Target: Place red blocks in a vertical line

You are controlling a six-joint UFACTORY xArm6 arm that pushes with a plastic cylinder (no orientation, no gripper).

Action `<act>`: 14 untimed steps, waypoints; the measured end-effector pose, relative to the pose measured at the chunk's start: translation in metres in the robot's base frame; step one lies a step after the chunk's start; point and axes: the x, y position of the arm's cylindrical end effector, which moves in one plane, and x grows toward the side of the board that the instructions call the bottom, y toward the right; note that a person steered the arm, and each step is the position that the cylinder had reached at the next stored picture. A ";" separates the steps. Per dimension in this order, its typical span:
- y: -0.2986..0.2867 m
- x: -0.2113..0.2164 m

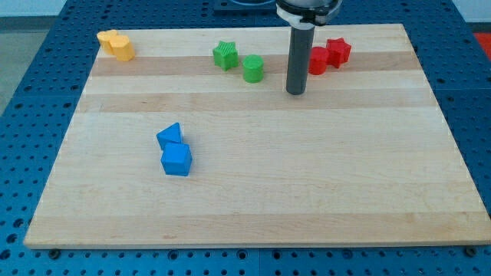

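Two red blocks [327, 55] sit touching side by side near the tabletop's [253, 192] top edge — just right of my tip [295, 92], a bare rod with no jaws.

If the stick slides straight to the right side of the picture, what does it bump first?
Probably nothing: my tip sits just below the red blocks, which lie a little nearer the view's top. Only the bare board lies rightward, though depth is hard to judge.
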 end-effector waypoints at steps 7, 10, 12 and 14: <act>0.020 -0.012; 0.020 -0.051; 0.025 -0.054; 0.038 -0.065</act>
